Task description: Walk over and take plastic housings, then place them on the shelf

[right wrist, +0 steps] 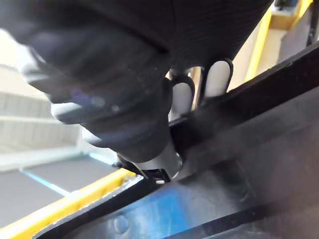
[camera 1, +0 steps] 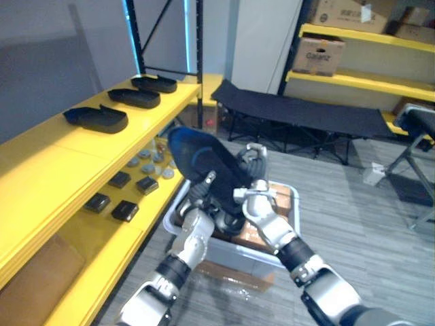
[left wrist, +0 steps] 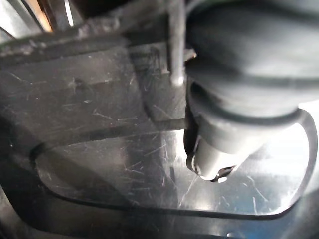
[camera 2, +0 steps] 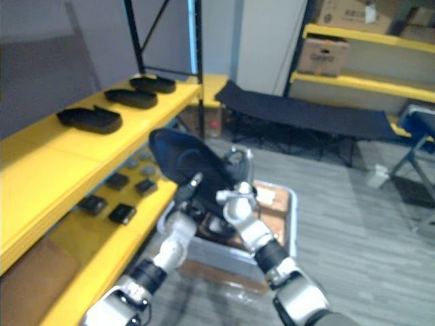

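Held housing [camera 1: 197, 156] over bin [camera 1: 234, 255] beside shelf [camera 1: 68, 163], edges pinched by left robot hand [camera 1: 197, 207] and right robot hand [camera 1: 255, 204].

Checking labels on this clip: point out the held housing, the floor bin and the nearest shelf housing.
held housing [camera 1: 198, 157], left eye view, broad face.
floor bin [camera 1: 231, 255], left eye view, front wall.
nearest shelf housing [camera 1: 99, 119], left eye view, top.

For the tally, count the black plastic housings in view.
4. Three housings on the top shelf; one housing held by left hand and right hand above the bin; more may hide there.
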Controlling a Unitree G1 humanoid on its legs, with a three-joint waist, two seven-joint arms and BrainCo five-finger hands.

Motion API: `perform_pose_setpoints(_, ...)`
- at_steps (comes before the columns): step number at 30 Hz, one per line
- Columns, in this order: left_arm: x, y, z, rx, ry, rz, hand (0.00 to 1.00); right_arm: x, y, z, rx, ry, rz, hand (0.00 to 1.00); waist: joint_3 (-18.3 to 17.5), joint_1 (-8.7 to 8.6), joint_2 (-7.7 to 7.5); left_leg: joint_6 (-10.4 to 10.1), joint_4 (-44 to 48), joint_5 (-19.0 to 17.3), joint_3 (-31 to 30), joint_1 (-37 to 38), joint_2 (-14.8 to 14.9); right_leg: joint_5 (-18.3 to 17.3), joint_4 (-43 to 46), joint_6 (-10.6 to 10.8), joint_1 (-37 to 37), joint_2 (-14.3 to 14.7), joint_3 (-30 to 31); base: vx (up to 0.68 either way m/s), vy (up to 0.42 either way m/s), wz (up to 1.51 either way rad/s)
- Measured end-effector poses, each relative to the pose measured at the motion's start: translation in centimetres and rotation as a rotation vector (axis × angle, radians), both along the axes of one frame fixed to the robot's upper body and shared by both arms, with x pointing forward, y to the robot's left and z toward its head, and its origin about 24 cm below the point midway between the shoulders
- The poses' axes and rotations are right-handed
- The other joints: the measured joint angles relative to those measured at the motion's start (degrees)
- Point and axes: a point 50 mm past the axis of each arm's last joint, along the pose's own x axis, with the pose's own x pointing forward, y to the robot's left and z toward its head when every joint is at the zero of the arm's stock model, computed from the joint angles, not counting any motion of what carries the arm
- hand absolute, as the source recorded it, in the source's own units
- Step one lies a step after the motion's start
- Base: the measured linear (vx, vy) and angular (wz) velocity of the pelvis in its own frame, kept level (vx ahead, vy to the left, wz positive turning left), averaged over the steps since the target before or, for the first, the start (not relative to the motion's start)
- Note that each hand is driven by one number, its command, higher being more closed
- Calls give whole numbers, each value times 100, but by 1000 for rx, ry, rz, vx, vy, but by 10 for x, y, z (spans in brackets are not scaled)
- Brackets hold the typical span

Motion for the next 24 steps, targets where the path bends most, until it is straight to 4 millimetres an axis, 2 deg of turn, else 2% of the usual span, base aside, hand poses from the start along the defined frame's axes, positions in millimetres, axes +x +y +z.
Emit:
perform_pose_setpoints(4,-1,-2,1,33,-19,-11,100,-2,-4,-2,4,-6,-3,100,-12,-35,-13,-6,0,-15,35,9,6,2,1,1,-4,0,5,6,0,-3)
perform_pose_setpoints(6,-1,-4,2,105,-29,-34,100,-3,-8,-5,14,7,-19,100,-18,-37,-21,-10,0,-21,46,12,6,16,1,23,-5,-1,9,0,0,0)
perform_pose_setpoints(7,-1,-4,1,123,-28,-38,100,-3,-9,-7,15,12,-22,0,-18,-37,-21,-11,0,-23,50,13,6,16,1,23,-6,-1,11,0,0,0)
perform_pose_setpoints(14,1,-11,1,366,-25,-128,100,-5,-22,-26,1,114,-65,0,-17,11,-20,-8,16,-46,86,11,32,16,1,24,-14,2,27,0,0,0)
perform_pose_setpoints(19,1,-14,1,465,-2,-188,100,-6,-24,-30,-11,144,-75,0,-17,38,-18,-7,19,-51,86,7,34,15,0,23,-15,1,27,0,0,0)
perform_pose_setpoints(24,2,-9,9,572,-47,-222,100,-6,-25,-33,18,168,-56,0,-12,43,-8,-5,19,-53,81,-1,34,13,-1,19,-22,4,26,0,0,0)
